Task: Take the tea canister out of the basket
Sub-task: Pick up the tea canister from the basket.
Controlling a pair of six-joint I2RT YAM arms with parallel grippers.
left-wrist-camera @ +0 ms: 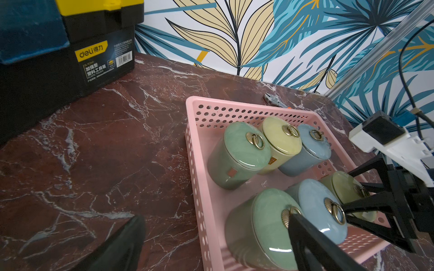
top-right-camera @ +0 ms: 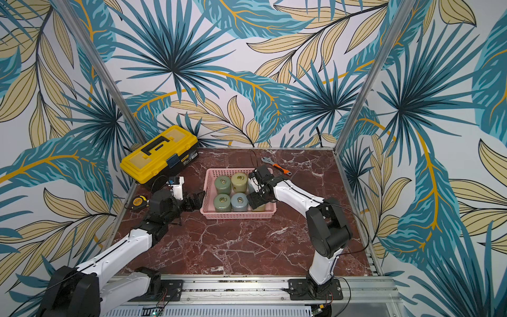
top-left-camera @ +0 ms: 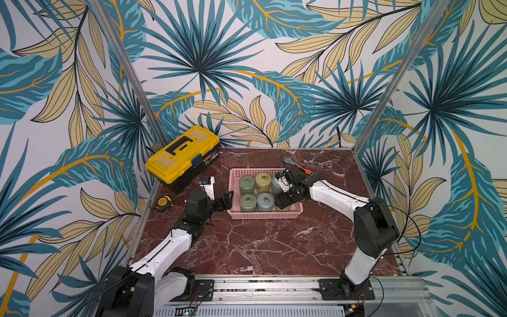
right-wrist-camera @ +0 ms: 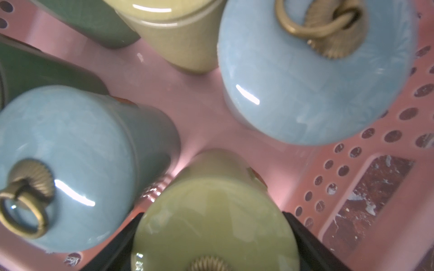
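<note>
Right gripper (right-wrist-camera: 212, 214) astride upright yellow-green canister (right-wrist-camera: 216, 237)

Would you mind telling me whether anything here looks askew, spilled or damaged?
Nothing stands out: all six tea canisters stand upright with lids on inside the pink basket; the toolbox is shut, and the wrench and tape measure lie flat on the table.

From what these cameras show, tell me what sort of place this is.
Probably a staged robot test cell: leaf-print wall panels in aluminium framing enclose a red marble-patterned tabletop, with white-and-black left arm and right arm mounted on an aluminium rail at its front.
</note>
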